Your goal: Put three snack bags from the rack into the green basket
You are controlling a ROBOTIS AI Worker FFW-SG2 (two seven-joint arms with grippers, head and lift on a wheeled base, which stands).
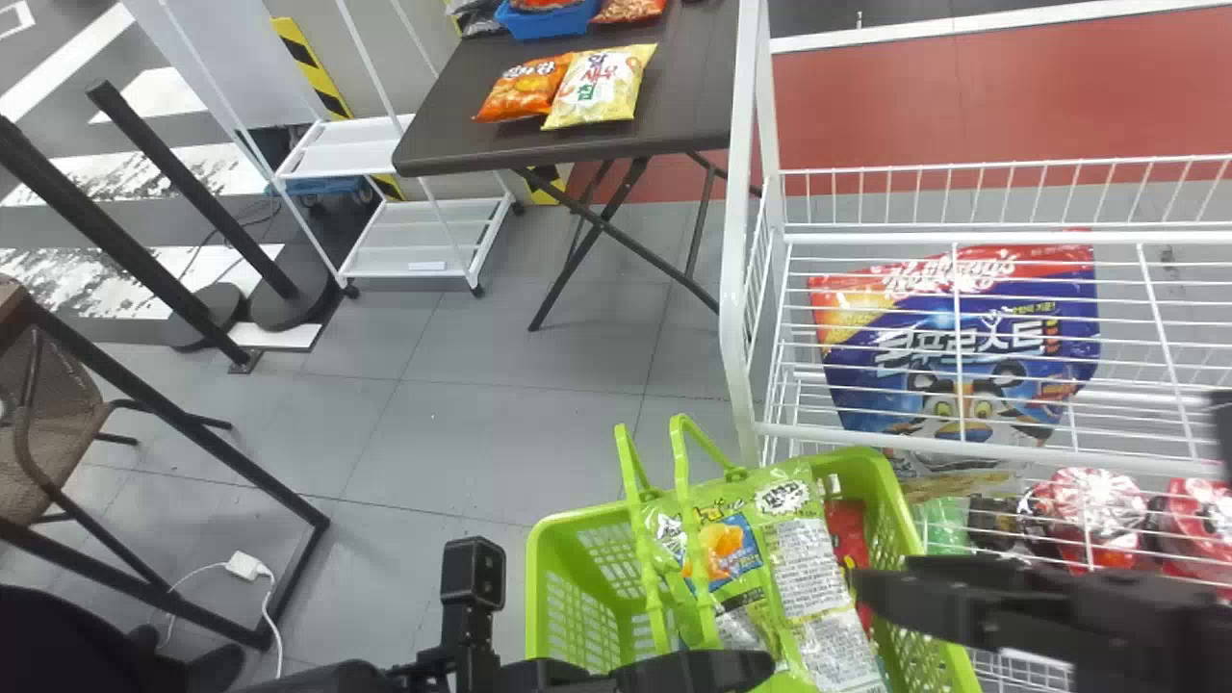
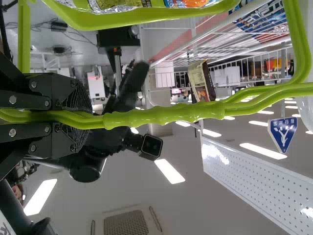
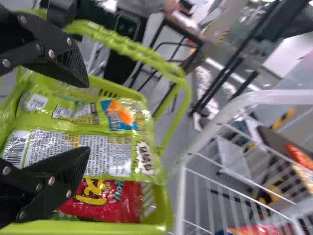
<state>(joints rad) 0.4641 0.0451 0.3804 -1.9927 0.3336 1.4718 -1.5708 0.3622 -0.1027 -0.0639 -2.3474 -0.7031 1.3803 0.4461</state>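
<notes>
Spreading its two fingers, my right claw point(image 1: 881, 582) hangs over the right side of the green basket point(image 1: 568, 520) — in it lie green and red snack bags point(image 1: 804, 558). With my left claw point(image 1: 698, 671), I pinch the handles point(image 2: 159, 116); red bags point(image 1: 1097, 510) are also in the white rack point(image 1: 736, 289).

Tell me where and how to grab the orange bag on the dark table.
Pinch the orange bag by its free left edge, coming from the left: it lies flat on the table, and the yellow bag crowds its right side, so a grip there might catch both.
</notes>
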